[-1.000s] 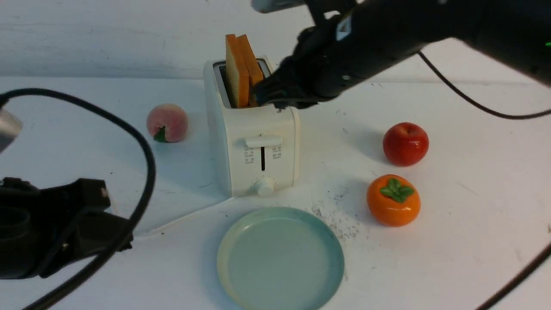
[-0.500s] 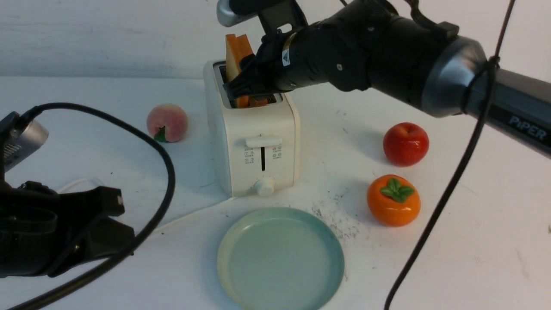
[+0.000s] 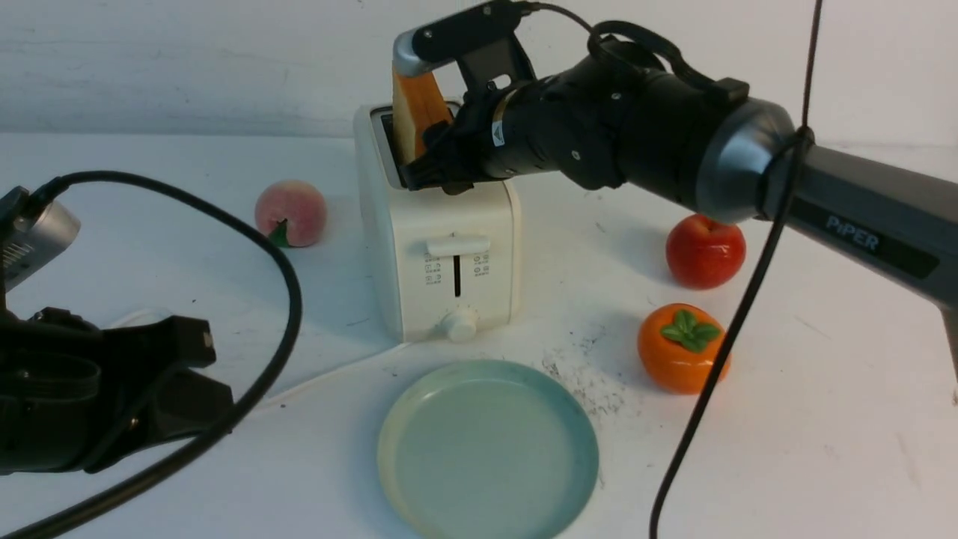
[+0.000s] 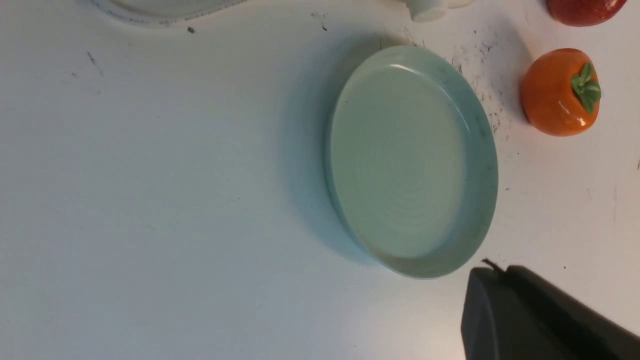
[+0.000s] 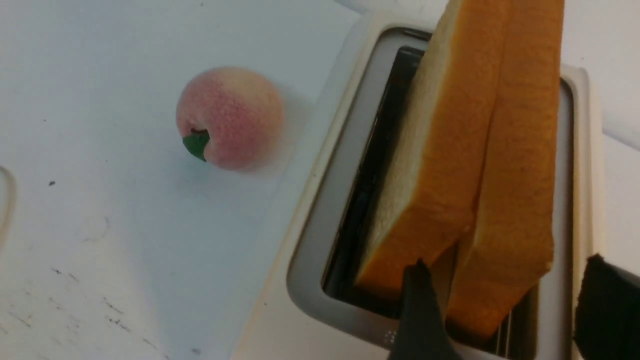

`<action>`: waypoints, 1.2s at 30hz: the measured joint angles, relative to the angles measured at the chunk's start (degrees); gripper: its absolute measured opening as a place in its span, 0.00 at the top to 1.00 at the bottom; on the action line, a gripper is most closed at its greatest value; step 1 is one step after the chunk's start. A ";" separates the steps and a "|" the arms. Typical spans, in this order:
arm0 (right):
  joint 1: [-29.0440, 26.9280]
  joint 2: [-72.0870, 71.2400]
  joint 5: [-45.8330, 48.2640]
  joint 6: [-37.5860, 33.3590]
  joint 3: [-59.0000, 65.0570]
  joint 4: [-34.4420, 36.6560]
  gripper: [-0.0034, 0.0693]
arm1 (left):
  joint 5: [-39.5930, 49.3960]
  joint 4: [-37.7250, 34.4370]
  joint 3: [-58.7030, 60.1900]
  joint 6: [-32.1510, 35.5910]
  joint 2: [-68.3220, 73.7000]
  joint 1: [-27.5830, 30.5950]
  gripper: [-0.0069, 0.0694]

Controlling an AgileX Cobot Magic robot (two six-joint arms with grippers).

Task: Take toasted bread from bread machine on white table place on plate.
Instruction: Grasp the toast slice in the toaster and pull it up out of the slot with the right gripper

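Only wrist view, right pincer (image 5: pixel 512 312) astride one toast (image 5: pixel 520 190)

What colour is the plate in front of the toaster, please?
The plate is pale blue-green, clearest in the left wrist view.

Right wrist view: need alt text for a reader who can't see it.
Two slices of toast lean together, standing up out of a cream-white toaster, with the right gripper open, its black jaws either side of one slice. A peach sits on the white table beside the toaster.
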 joint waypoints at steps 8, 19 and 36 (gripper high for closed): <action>0.01 0.10 -4.34 0.00 0.00 -0.72 0.38 | 0.00 0.05 0.00 0.00 0.00 0.00 0.91; -0.03 1.68 -5.27 0.00 0.00 -0.96 0.38 | 0.05 0.05 0.00 0.00 0.00 0.00 0.89; -0.10 3.67 -10.21 0.00 0.00 -8.31 0.40 | 0.11 0.05 0.00 0.00 0.00 0.00 0.89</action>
